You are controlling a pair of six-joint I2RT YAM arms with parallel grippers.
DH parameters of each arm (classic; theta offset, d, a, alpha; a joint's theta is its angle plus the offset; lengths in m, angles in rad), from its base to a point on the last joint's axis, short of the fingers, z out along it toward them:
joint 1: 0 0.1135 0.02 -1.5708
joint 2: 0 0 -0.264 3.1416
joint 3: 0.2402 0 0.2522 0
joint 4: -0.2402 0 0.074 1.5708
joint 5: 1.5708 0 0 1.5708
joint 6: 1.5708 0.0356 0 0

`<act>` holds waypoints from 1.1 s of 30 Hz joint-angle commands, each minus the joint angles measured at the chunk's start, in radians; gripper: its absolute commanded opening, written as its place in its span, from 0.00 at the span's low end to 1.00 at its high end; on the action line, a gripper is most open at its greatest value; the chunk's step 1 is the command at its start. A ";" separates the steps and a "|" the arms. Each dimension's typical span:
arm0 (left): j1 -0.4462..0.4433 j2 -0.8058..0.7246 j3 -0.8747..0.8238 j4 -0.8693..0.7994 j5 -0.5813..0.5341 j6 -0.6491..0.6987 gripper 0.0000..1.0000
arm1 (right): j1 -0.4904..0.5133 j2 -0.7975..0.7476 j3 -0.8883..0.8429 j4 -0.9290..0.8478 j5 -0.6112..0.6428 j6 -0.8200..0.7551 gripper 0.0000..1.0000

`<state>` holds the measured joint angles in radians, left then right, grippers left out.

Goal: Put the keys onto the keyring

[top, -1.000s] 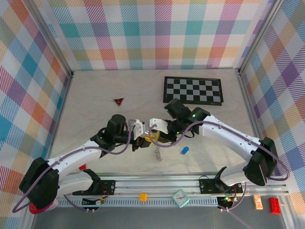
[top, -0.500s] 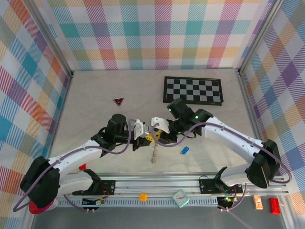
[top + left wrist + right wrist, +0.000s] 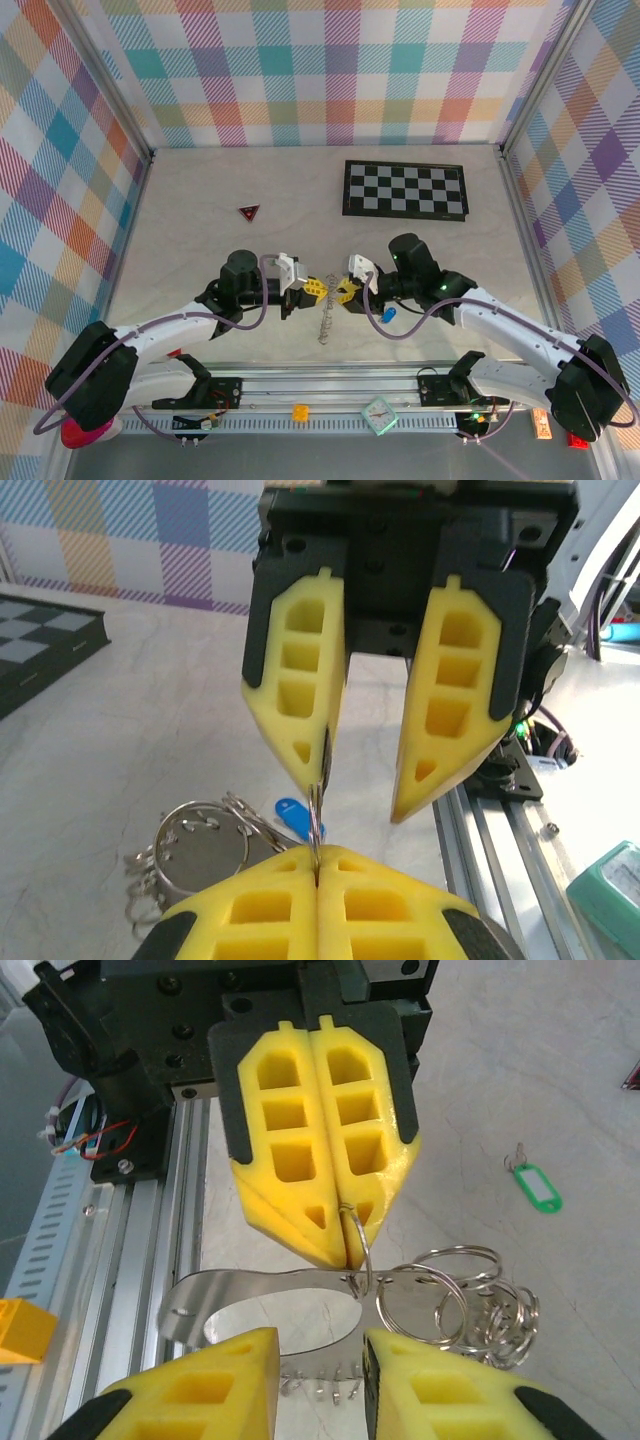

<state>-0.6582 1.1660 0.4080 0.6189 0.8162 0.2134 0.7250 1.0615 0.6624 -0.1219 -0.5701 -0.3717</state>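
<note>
My left gripper (image 3: pixel 318 289) is shut on a small thin split ring (image 3: pixel 357 1245) of the keyring. From that ring the grey metal band (image 3: pixel 205 1300) hangs with more silvery rings and chain (image 3: pixel 480 1305). The chain (image 3: pixel 325 325) dangles above the table between the arms. My right gripper (image 3: pixel 345 294) faces the left one tip to tip; it is open, with the band just beyond its fingertips (image 3: pixel 250 1355). In the left wrist view the ring runs edge-on from my shut gripper (image 3: pixel 317 852) up to one right finger. The blue key (image 3: pixel 389 315) lies by the right arm, the mint-green key (image 3: pixel 536 1187) farther off on the table.
A checkerboard (image 3: pixel 405 189) lies at the back right and a dark red triangle (image 3: pixel 248 212) at the back left. The aluminium rail (image 3: pixel 400 385) runs along the near edge, with a yellow block (image 3: pixel 299 411) and a mint clock (image 3: pixel 380 415) below it.
My right arm has drawn back to the right and nearer the rail, and its gripper now stands apart from the left one. The chain has shifted a little.
</note>
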 commanded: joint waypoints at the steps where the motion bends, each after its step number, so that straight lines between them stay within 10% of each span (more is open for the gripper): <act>1: -0.009 -0.002 -0.011 0.131 0.053 -0.029 0.00 | 0.001 -0.003 -0.012 0.133 -0.047 0.048 0.27; 21: -0.009 0.003 -0.003 0.100 0.062 -0.020 0.00 | 0.000 0.046 0.030 0.131 -0.111 0.057 0.01; 27: -0.009 -0.025 0.019 0.014 0.013 0.011 0.22 | 0.001 0.050 0.074 0.007 -0.091 -0.014 0.00; 33: -0.010 -0.026 0.054 -0.056 0.031 0.027 0.20 | 0.001 0.076 0.133 -0.088 -0.085 -0.062 0.00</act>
<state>-0.6590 1.1545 0.4198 0.5968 0.8265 0.2096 0.7238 1.1305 0.7475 -0.1589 -0.6312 -0.3836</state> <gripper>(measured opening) 0.207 0.042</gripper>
